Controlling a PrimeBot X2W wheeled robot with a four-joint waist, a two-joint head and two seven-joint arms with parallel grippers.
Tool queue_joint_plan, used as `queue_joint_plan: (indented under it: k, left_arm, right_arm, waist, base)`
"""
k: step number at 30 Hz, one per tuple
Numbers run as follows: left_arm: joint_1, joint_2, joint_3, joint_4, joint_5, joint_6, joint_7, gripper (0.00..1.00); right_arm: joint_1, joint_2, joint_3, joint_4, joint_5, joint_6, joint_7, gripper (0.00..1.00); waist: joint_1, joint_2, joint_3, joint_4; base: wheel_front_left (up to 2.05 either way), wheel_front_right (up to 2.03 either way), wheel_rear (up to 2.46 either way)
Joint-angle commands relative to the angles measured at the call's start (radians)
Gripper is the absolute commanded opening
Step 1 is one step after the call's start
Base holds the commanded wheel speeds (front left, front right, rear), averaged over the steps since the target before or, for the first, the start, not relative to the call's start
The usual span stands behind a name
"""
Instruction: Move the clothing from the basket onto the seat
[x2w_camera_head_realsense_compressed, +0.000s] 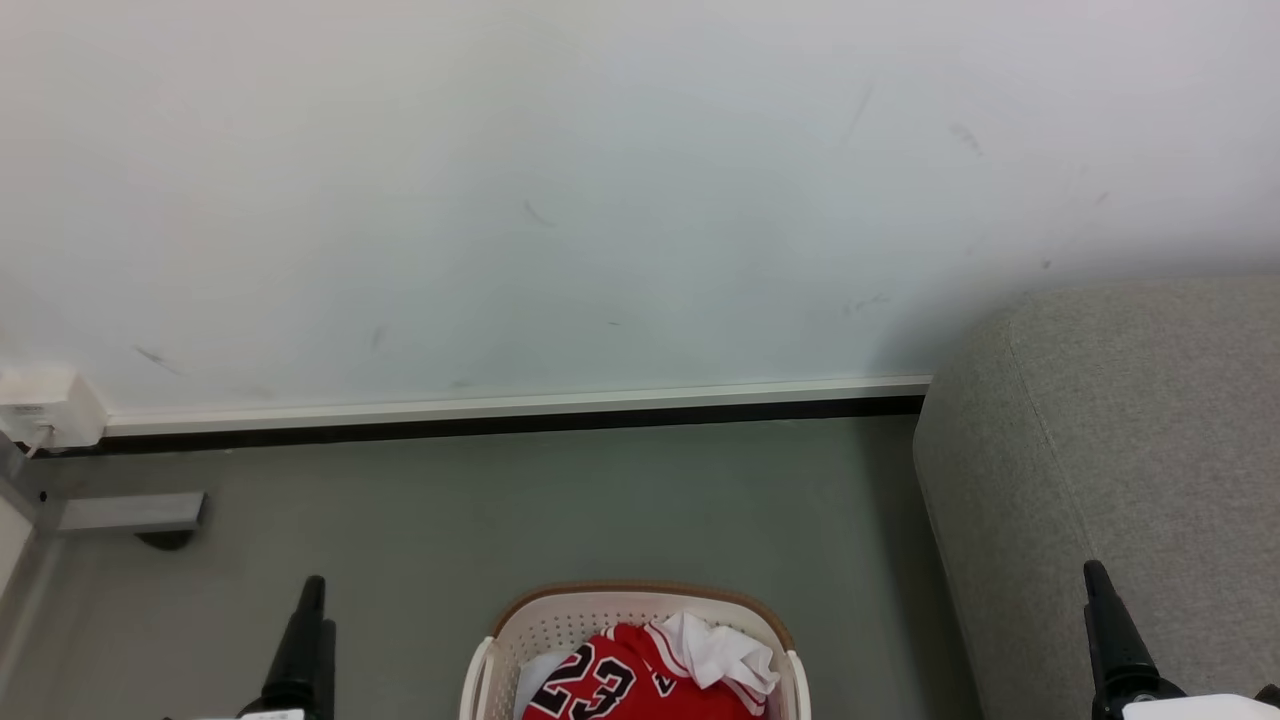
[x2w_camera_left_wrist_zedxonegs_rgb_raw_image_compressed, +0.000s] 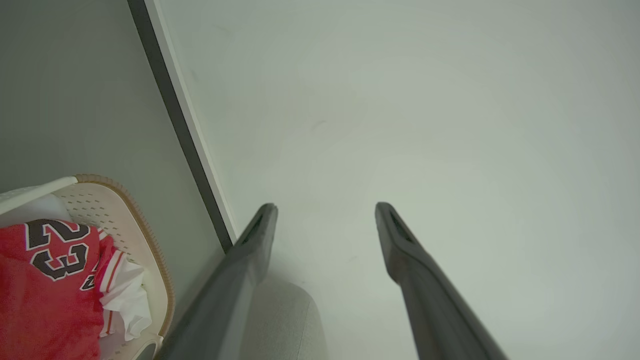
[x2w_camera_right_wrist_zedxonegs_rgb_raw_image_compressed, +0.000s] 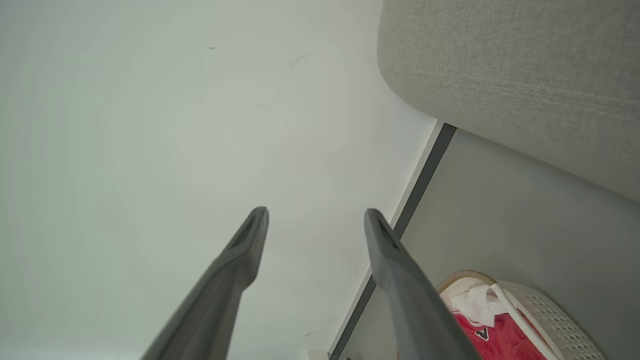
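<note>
Left wrist view first: our left gripper (x2w_camera_left_wrist_zedxonegs_rgb_raw_image_compressed: 325, 210) has its two fingers spread well apart with nothing between them, aimed at the pale wall (x2w_camera_left_wrist_zedxonegs_rgb_raw_image_compressed: 450, 125). In the lower left sits the basket (x2w_camera_left_wrist_zedxonegs_rgb_raw_image_compressed: 107, 207) with the clothing (x2w_camera_left_wrist_zedxonegs_rgb_raw_image_compressed: 45, 285) piled inside, the red "23" showing. Right wrist view: the right gripper (x2w_camera_right_wrist_zedxonegs_rgb_raw_image_compressed: 315, 215) is just as wide open and empty, with the seat (x2w_camera_right_wrist_zedxonegs_rgb_raw_image_compressed: 500, 65) in the top right corner. Head view: we see the basket on the floor (x2w_camera_head_realsense_compressed: 600, 500) at bottom centre, with the clothing in it and a white piece on top. The seat is off to the right, not touching the basket.
</note>
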Motion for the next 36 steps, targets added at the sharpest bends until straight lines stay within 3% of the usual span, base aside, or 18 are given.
queue_joint_plan:
  k: [1, 36]
  left_arm:
    - [-0.007, 0.009, 0.005, -0.016, 0.032, -0.002, -0.011, 1.0]
    - [0.05, 0.016, -0.045, -0.131, 0.633, 0.1, -0.138, 1.0]
  right_arm:
    - [-0.027, -0.008, 0.007, -0.018, -0.031, 0.0, -0.009, 1.0]
    - [-0.035, -0.016, 0.144, -0.047, -0.719, -0.001, -0.137, 1.0]
  waist:
    - [0.0, 0.0, 0.0, 0.0]
    - [0.0, 0.0, 0.002, 0.015]
  base:
    - [0.0, 0.0, 0.0]
    - [0.0, 0.0, 0.0]
